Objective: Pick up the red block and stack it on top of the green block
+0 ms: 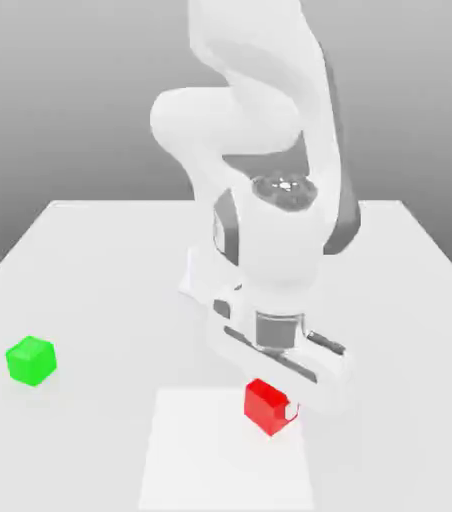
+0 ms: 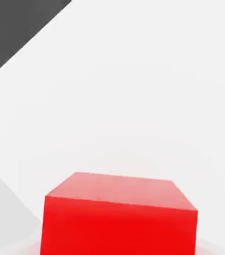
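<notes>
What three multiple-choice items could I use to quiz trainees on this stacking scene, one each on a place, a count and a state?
1. Where is the green block relative to the red block?
A. On top of it
B. Apart, toward the exterior view's left
C. Touching it on the exterior view's right

2. How many blocks are on the table?
A. One
B. Two
C. Four

3. What is the hand doing?
A. Closed on the red block
B. Closed on the green block
C. Open, high above the table

Answers: 1 B, bare table separates them. 2 B, one red cube and one green. 3 A, the hand is down over the red block, shut on it.
</notes>
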